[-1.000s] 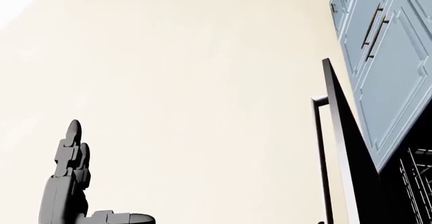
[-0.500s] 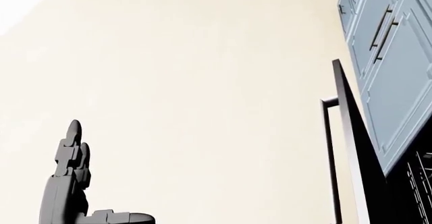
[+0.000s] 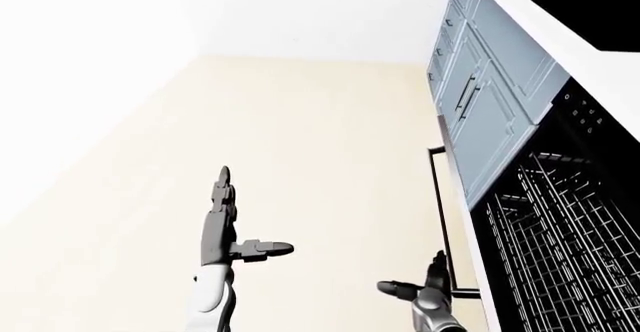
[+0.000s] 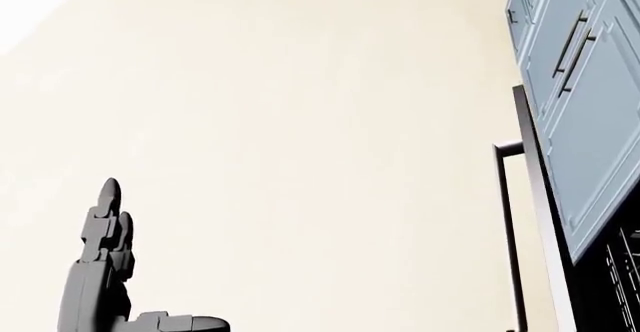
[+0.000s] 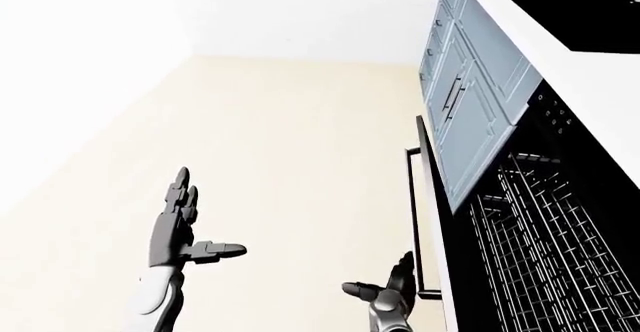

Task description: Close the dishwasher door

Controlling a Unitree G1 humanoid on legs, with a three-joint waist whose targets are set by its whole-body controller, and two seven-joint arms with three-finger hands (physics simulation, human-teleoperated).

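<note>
One dishwasher door (image 5: 428,197) occupies the right part of the right-eye view. It stands open and is seen nearly edge-on, as a thin dark panel running from the middle of the view down toward the bottom edge. A dark bar handle (image 5: 411,219) is fixed to the panel's left face and runs parallel to it. To the right of the door, the dishwasher interior (image 5: 560,219) is exposed as a black cavity, and a wire rack (image 5: 530,249) fills its lower portion.

The right hand is at the door; the left hand is clear of it. The right hand (image 5: 385,291) is at the bottom of the right-eye view, just left of the lower end of the handle; its fingers are spread wide and hold nothing. Contact with the handle cannot be determined. The left hand (image 5: 180,231) is well apart, at the left of the same view, held flat with fingers extended upward and thumb out to the side, also empty. In the head view only the left hand (image 4: 105,272) shows, at the lower left.

Blue-grey cabinet doors (image 3: 480,99) with dark bar pulls (image 3: 468,96) adjoin the dishwasher toward the top of the left-eye view. A white countertop edge (image 3: 560,24) runs diagonally across the upper right corner. Cream floor (image 3: 320,167) fills the centre of each view, bare between the hands. A white wall (image 3: 150,24) takes the upper left.
</note>
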